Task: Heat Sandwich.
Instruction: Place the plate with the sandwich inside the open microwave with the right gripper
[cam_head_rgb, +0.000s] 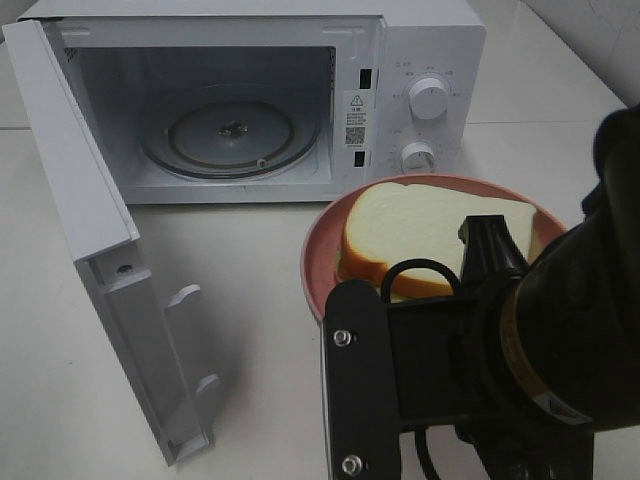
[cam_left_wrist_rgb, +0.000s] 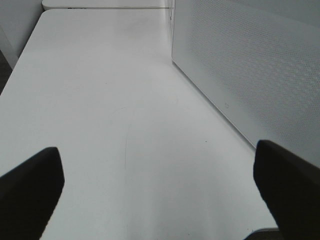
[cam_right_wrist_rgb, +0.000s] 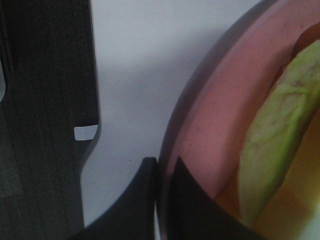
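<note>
One pale bread sandwich (cam_head_rgb: 420, 225) on a round pink plate (cam_head_rgb: 312, 262), rim pinched by the right gripper (cam_right_wrist_rgb: 159, 167).
An open white microwave (cam_head_rgb: 430, 50) is seen ahead-left; left gripper (cam_left_wrist_rgb: 157, 160) spread.

On the plate (cam_head_rgb: 318, 252) the sandwich (cam_head_rgb: 420, 228), microwave (cam_head_rgb: 425, 45) behind and leftward.

Kitchen-style mock-up in a robot lab: a white microwave (cam_head_rgb: 250, 100) is standing toward the tabletop's (cam_head_rgb: 250, 330) far edge with its door (cam_head_rgb: 100, 250) hanging open. A glass turntable (cam_head_rgb: 230, 135) is showing inside. A sandwich (cam_head_rgb: 430, 235) is sitting on a pink plate (cam_head_rgb: 318, 250), and a black robot arm (cam_head_rgb: 560, 330) is crowding the near right corner.
</note>
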